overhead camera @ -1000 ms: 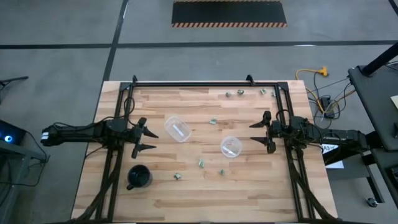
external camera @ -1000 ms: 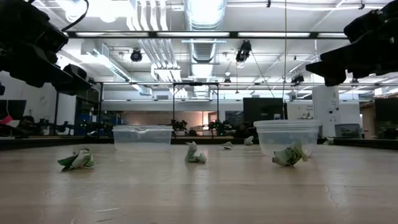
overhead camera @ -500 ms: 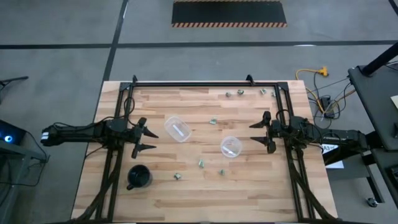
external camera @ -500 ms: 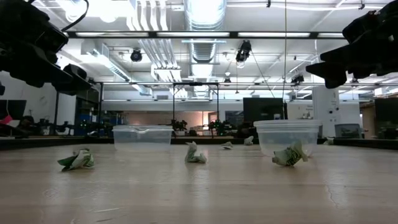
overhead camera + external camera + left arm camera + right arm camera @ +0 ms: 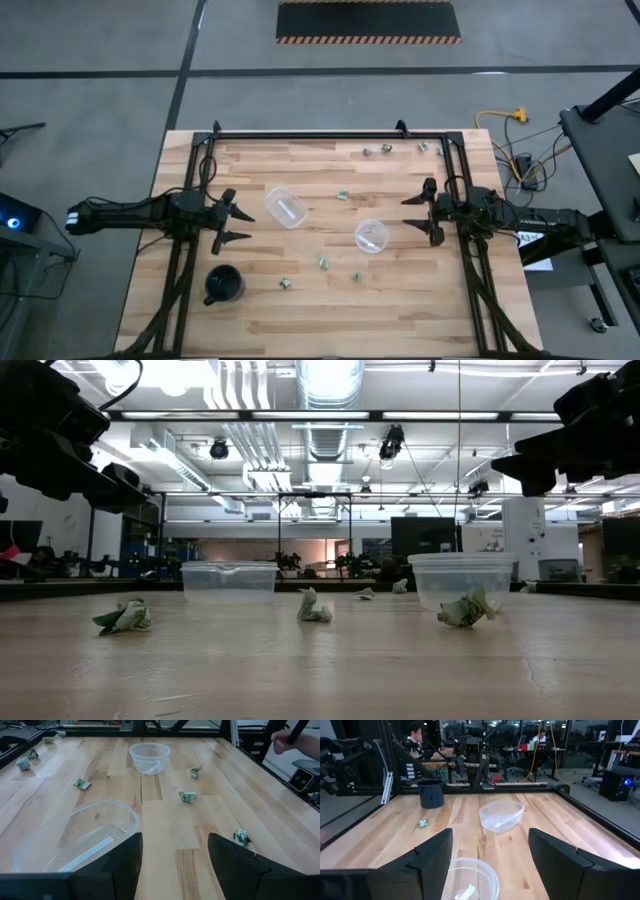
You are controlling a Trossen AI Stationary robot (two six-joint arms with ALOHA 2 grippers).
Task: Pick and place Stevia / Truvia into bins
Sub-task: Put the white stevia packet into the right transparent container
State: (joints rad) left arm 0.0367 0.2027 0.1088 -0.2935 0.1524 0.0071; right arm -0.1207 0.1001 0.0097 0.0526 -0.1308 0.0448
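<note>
Both arms parked, nothing picked yet. Left gripper [image 5: 232,222] sits at the table's 9 o'clock edge, fingers spread, empty. Right gripper [image 5: 422,211] at 3 o'clock, fingers also spread, empty. Each faces its nearest bin, likely so each arm feeds its own side.

Bins: one clear bin [image 5: 285,207] just off the left gripper, the other bin [image 5: 371,236] near the right one. Each seems to hold a white strip; can't tell what.

Stevia packets [image 5: 324,263] all lie loose on the wood: three at 6 o'clock of the bins, one between them toward 12, four up at the far 1 o'clock edge [image 5: 387,150].

Black cup [image 5: 223,285] at 7 o'clock, unused.
</note>
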